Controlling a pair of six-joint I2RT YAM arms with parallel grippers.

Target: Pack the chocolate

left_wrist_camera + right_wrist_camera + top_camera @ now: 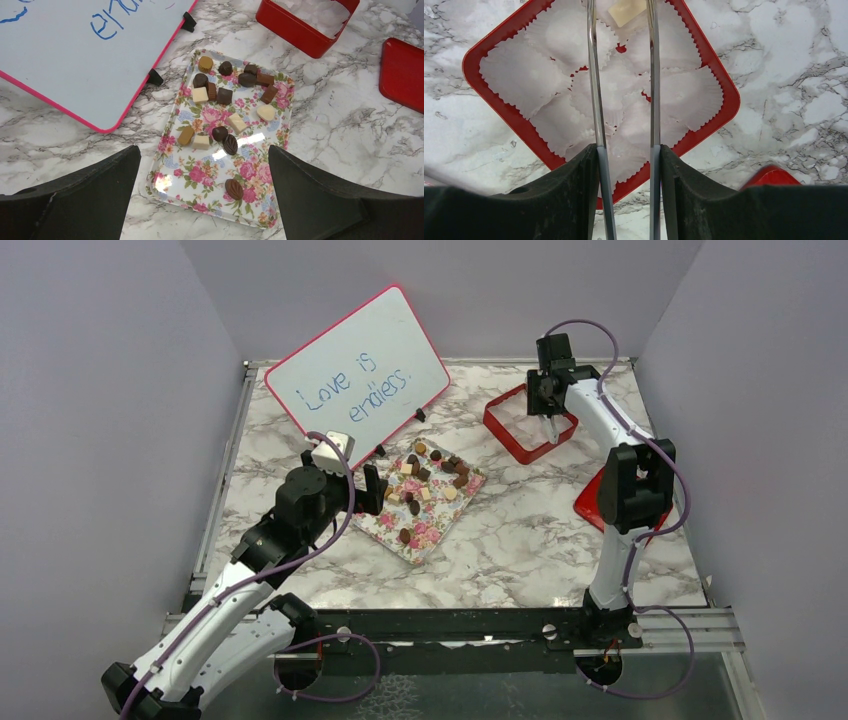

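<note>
The right gripper's (pixel 551 432) thin blades flank a cream chocolate square (pixel 626 11), grip unclear; best dropped centred over a white paper cup (pixel 624 32) in the red square box (pixel 724 95).

A white-and-grey marble-patterned table (pixel 520 540) is carrying four things. A pink-framed rectangular whiteboard (pixel 355 365) with blue handwriting is standing tilted on small black feet at the far left. Just in front of it, a floral-patterned rectangular tray (pixel 425 538) is lying flat. A red square box (pixel 505 437) lined with white paper cups is sitting at the far right. Nearer, a red flat lid-like piece (pixel 590 502) is lying partly hidden, well apart from the tray.
</note>
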